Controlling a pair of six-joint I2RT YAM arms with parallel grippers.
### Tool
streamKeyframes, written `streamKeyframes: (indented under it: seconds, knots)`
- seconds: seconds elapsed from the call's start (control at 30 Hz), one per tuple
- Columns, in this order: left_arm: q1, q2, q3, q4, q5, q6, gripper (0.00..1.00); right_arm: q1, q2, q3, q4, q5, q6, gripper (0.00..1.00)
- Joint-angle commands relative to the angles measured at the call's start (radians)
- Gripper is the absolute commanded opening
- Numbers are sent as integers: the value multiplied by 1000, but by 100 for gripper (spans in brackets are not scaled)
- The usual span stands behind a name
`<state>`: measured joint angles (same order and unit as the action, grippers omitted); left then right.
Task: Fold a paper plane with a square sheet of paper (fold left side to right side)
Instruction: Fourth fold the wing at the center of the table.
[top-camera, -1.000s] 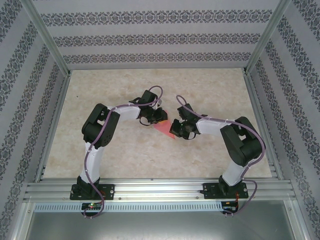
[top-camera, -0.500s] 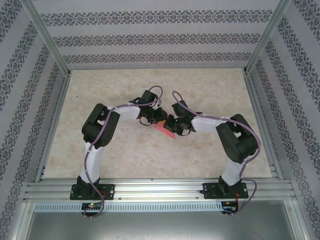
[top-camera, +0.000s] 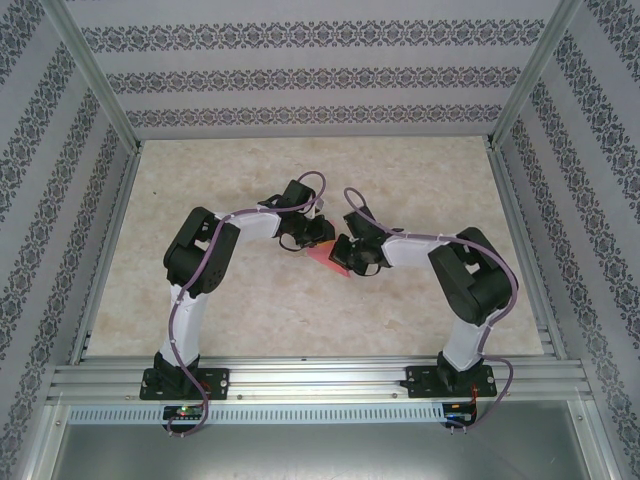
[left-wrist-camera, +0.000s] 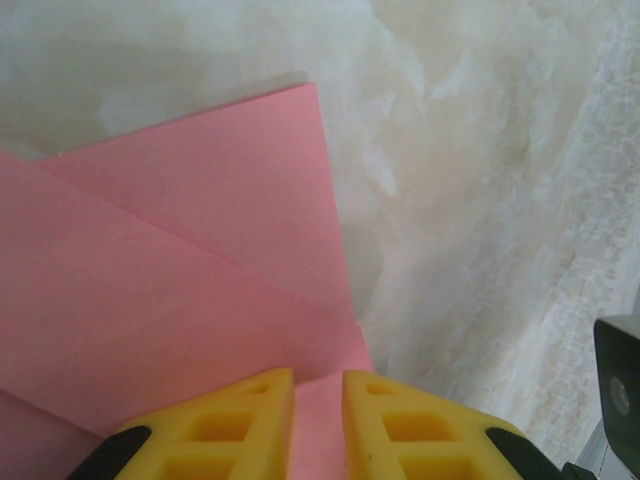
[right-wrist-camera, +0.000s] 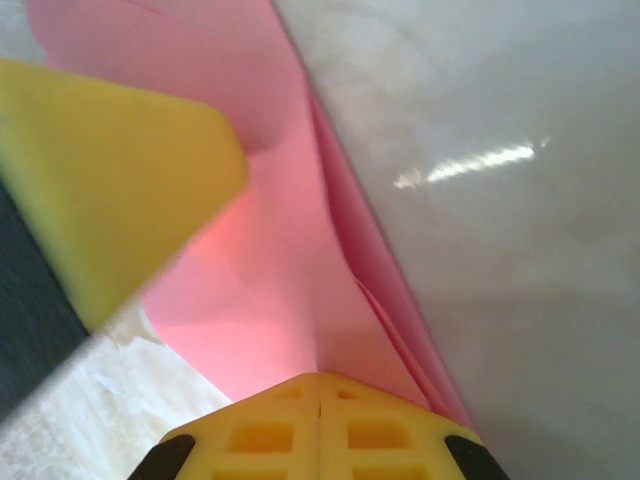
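Observation:
The square sheet of paper (top-camera: 326, 257) is pink and partly folded, lying at the middle of the table between both grippers. In the left wrist view its creased layers (left-wrist-camera: 180, 280) spread flat under my left gripper (left-wrist-camera: 318, 385), whose yellow fingers stand a narrow gap apart on top of it. My right gripper (right-wrist-camera: 320, 378) is shut, and a raised flap of the paper (right-wrist-camera: 270, 270) runs into its closed fingertips. A yellow finger of the left gripper (right-wrist-camera: 120, 170) is close at the upper left there. From above, the left gripper (top-camera: 318, 240) and right gripper (top-camera: 342, 262) nearly touch.
The beige marbled table (top-camera: 250, 300) is bounded by patterned walls (top-camera: 320, 80) at the back and sides, with aluminium posts (top-camera: 95, 75) at the corners. A metal rail (top-camera: 320, 385) carrying both arm bases runs along the near edge.
My right gripper has moved left and slightly back toward the left gripper, covering more of the pink paper. The left arm has stayed where it was.

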<state>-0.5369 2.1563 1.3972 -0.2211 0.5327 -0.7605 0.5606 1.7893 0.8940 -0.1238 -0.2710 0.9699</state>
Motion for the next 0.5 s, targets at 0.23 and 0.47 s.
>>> streamKeyframes:
  seconds: [0.23,0.47]
  knots:
    - [30,56,-21,-93,-107,21,22,-38,-135,-182,-125,30,-35,6]
    - [30,51,-16,-98,-107,22,22,-35,-185,-237,-122,3,-51,6]
